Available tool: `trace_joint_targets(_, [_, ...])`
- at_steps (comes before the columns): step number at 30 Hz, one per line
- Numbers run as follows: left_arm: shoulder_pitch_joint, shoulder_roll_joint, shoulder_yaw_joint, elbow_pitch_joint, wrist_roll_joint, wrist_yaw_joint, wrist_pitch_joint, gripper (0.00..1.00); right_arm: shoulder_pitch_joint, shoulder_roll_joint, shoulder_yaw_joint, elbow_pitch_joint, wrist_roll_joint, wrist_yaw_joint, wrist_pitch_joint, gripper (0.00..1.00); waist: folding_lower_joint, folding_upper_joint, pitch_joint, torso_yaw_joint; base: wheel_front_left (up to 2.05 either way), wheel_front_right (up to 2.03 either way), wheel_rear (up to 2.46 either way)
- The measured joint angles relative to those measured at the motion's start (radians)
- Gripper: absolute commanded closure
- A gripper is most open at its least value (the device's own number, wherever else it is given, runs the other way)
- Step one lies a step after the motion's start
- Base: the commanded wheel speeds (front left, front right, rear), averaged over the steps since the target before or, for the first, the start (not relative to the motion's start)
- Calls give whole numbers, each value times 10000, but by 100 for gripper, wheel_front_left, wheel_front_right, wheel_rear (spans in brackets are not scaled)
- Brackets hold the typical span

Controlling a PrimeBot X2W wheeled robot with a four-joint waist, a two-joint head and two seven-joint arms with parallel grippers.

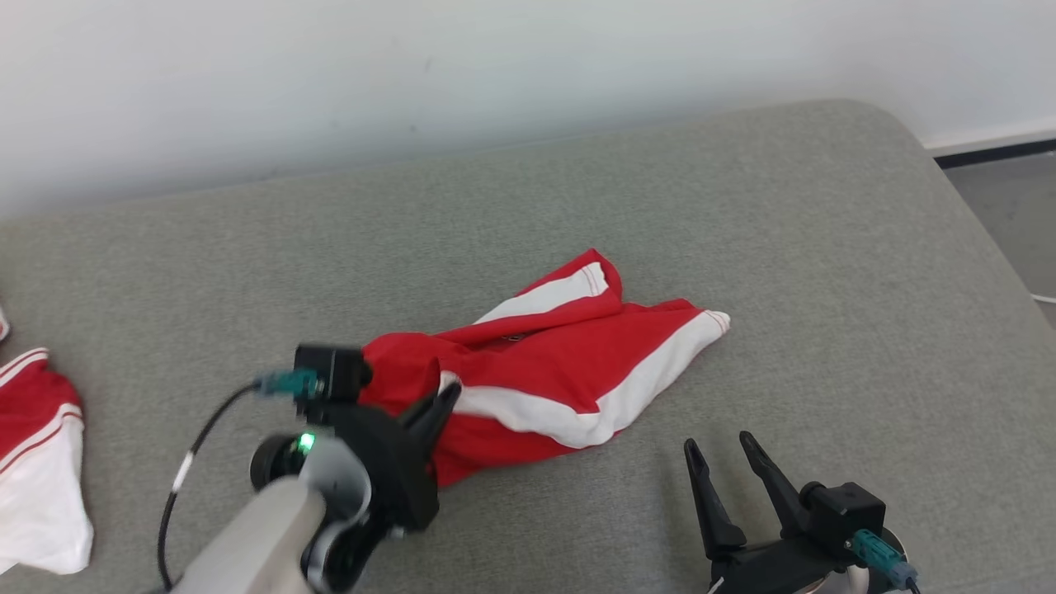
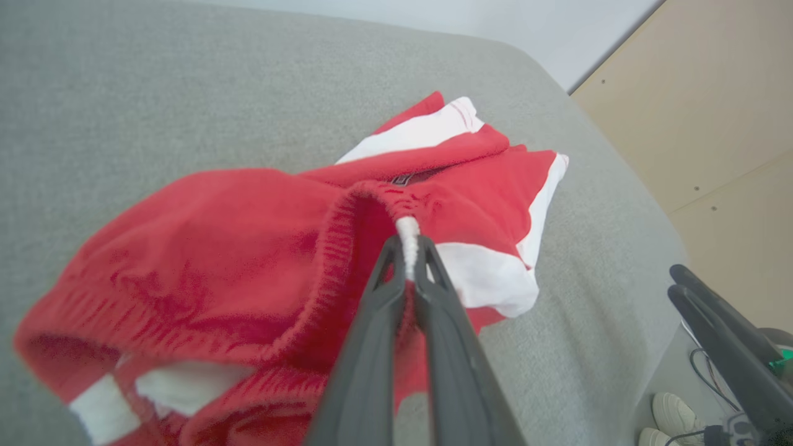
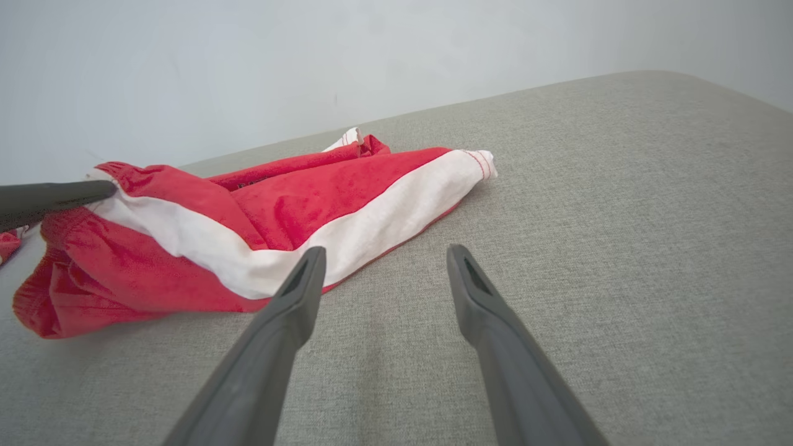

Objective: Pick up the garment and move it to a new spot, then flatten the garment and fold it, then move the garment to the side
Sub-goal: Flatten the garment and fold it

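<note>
The red-and-white garment (image 1: 569, 371) lies crumpled near the middle of the grey cushion (image 1: 784, 214). The left gripper (image 2: 407, 244), at the garment's 8 o'clock end, is pinched tight on a white fold of the ribbed waistband, perhaps lifting it slightly, though blur leaves that unsure. The right gripper (image 1: 726, 450) hovers at the garment's 5 o'clock, fingers spread wide, apart from the cloth.
</note>
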Motion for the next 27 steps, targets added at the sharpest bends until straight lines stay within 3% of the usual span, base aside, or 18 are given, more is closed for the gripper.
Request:
trace_joint_targets(7, [2308, 1070, 276, -2155, -236, 917, -569, 100, 188, 2, -205, -75, -134, 0, 44, 0, -1, -1, -189, 601, 0, 0, 0])
trace_joint_targets(13, [2765, 1590, 339, -2401, 67, 1613, -675, 100, 178, 4, -98, -161, -140, 0, 136, 0, -1, 0, -289, 1031, 0, 0, 0])
trace_joint_targets(14, [2807, 1580, 334, -2362, 81, 1672, -671, 86, 175, 4, -67, -165, -134, 0, 150, 0, 0, 0, -317, 1056, 0, 0, 0])
trace_joint_targets(15, [2859, 1542, 351, -2324, 75, 1755, -700, 18, 175, 2, -40, -163, -132, 0, 176, 0, 0, 0, -350, 1067, 0, 0, 0])
trace_joint_targets(16, [2900, 1498, 359, -2288, 50, 1764, -706, 0, 175, 2, -17, -165, -130, 0, 198, 0, -1, -1, -380, 1068, 0, 0, 0])
trace_joint_targets(21, [3199, 1348, 577, -2349, -59, 1919, -1221, 0, 192, 2, 12, -104, -123, 0, 205, 0, -1, -1, -514, 983, 0, 0, 0])
trace_joint_targets(27, [4233, 1488, 1183, -2855, -192, 1950, -2757, 0, 377, 0, -203, -73, -150, 0, 205, 0, -1, -1, -753, 808, 0, 0, 0])
